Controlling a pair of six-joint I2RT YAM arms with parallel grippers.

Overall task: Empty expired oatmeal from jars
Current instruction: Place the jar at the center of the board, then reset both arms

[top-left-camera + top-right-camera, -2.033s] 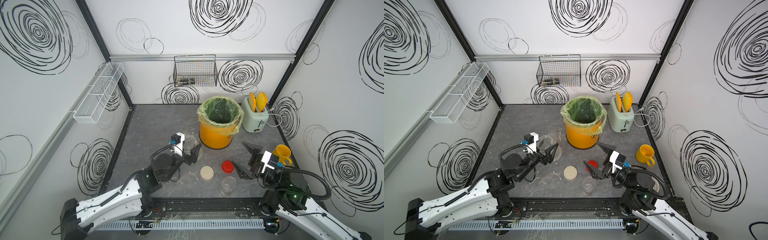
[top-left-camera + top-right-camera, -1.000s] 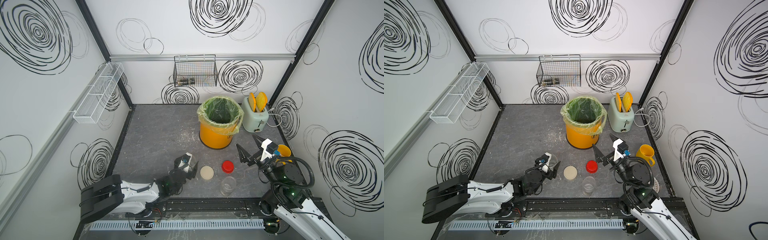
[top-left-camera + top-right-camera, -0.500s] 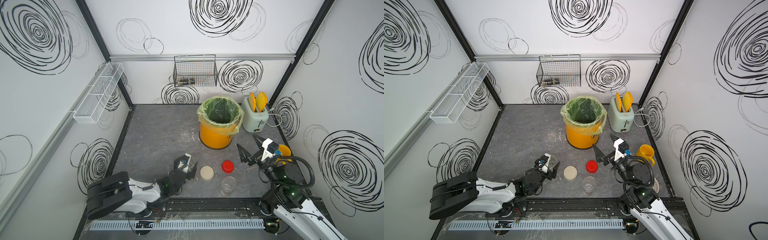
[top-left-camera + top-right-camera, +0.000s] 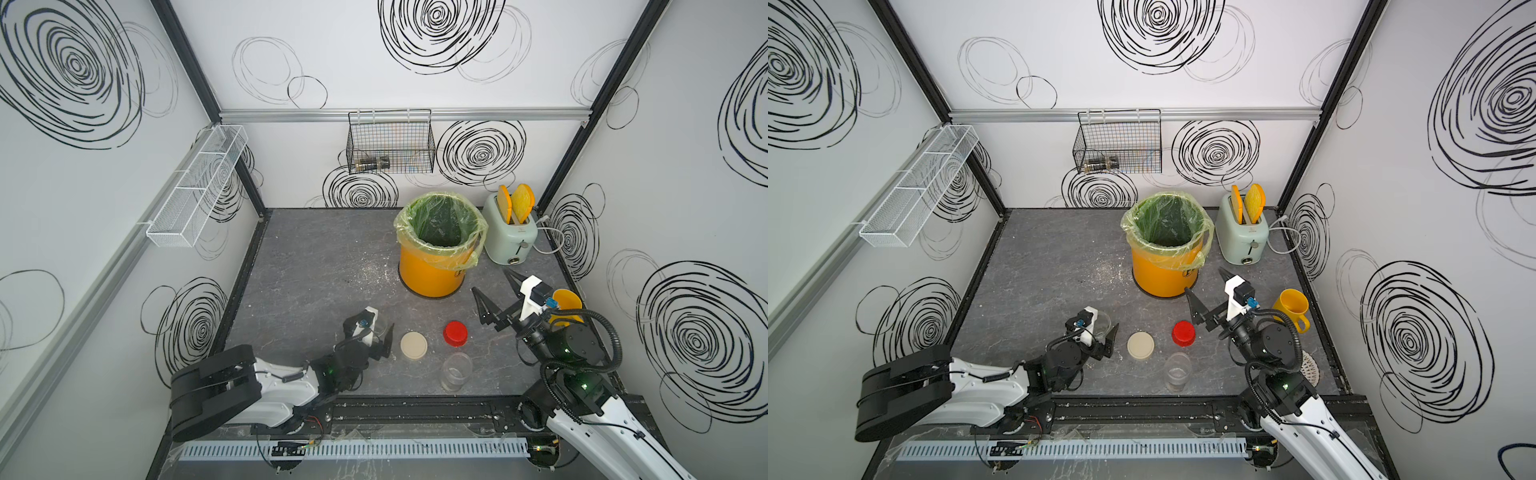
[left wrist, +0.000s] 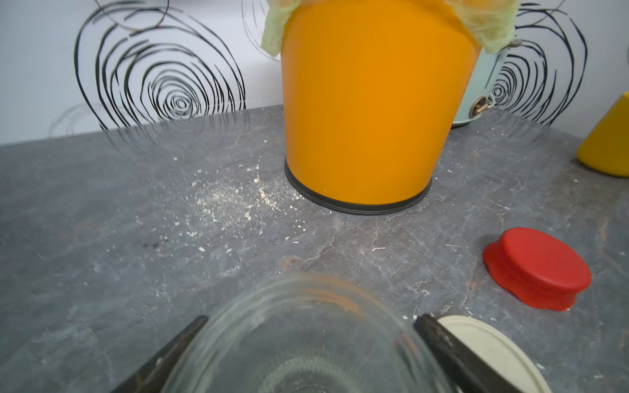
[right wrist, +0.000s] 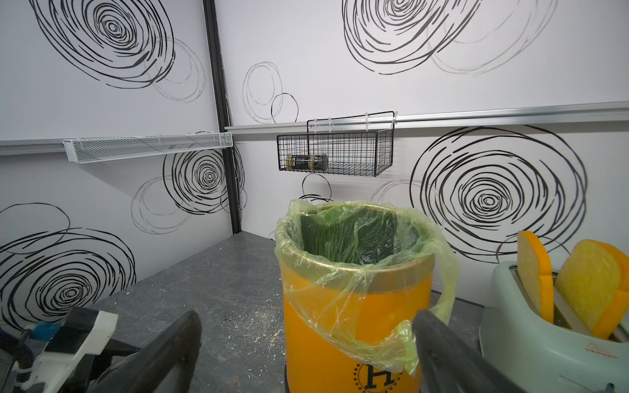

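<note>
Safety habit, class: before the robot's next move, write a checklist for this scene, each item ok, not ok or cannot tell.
Is wide jar empty: ok.
Is slim jar empty: ok, looks clear.
Are beige lid and red cap off: ok, on table.
Is right end effector open, empty: ok.
Is left end effector free of wide jar: cannot tell; fingers flank it.
Is table free of crumbs: not ok, spill beside bin.

Walls [image 4: 374, 62] are showing white with black scribbled swirls. Counter [image 4: 316, 266] is reading dark grey, pale-veined, carrying off-white oatmeal flecks [image 5: 221, 200]. Bin [image 4: 428, 274] is glowing orange under a translucent green liner [image 4: 436, 224]. Toaster [image 4: 513, 241] is looking mint, its slices [image 4: 521, 203] yellow-orange. Cap [image 4: 455, 333] is showing red, lid [image 4: 414, 345] beige, cup [image 4: 1292, 307] yellow. Slim jar [image 4: 456, 370] and wide jar [image 5: 306, 340] are both reading clear.
</note>
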